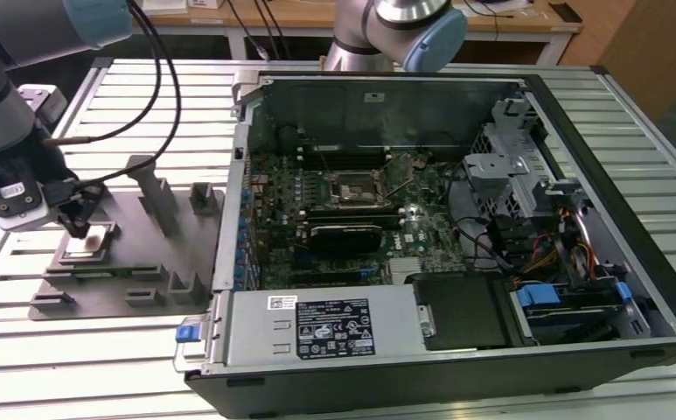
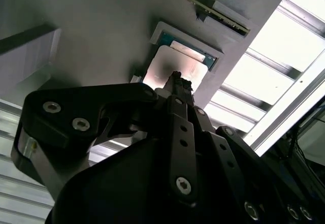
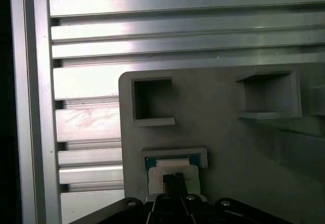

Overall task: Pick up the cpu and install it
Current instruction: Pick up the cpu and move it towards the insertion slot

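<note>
At the exterior view's left edge, the gripper [image 1: 79,226] hangs tip-down over the plate [image 1: 104,293], closed on nothing. Directly beneath its tip the cpu [image 1: 90,246] lies flat in its seat on the plate. It is square, so it has no long axis. Both wrist views put the tip over the cpu's middle; contact cannot be told.
</note>
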Motion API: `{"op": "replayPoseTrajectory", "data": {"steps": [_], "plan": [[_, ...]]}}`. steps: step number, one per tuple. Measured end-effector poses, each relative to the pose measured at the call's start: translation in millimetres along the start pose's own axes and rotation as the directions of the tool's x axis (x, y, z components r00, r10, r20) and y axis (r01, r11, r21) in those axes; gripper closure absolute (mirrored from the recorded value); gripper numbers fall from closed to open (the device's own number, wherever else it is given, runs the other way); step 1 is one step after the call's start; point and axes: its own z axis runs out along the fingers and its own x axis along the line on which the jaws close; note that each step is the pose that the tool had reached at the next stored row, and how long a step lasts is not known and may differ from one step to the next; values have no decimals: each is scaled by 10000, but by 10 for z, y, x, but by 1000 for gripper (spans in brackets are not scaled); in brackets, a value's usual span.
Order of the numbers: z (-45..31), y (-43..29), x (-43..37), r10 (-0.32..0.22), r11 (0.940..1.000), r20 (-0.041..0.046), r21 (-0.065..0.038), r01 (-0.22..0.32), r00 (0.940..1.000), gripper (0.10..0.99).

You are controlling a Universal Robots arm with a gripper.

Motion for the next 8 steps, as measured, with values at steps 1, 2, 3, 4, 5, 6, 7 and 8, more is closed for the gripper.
{"op": "replayPoseTrajectory", "data": {"steps": [1, 2, 3, 4, 5, 6, 7, 8], "plan": [[4, -1, -3, 0, 10000, 0, 1, 0, 10000, 980], [4, -1, -2, 1, 10000, -2, 1, -1, 10000, 980], [3, -1, -2, 1, 10000, -3, 2, -1, 10000, 980], [4, -2, -3, 0, 10000, -3, 2, 0, 10000, 980], [4, -2, -3, 0, 10000, -2, 1, 0, 10000, 980], [5, -2, -3, 0, 10000, -1, 1, 0, 10000, 980], [5, -2, -3, 0, 10000, -1, 1, 0, 10000, 980], [5, -2, -3, 0, 10000, -1, 0, 0, 10000, 973]]}}
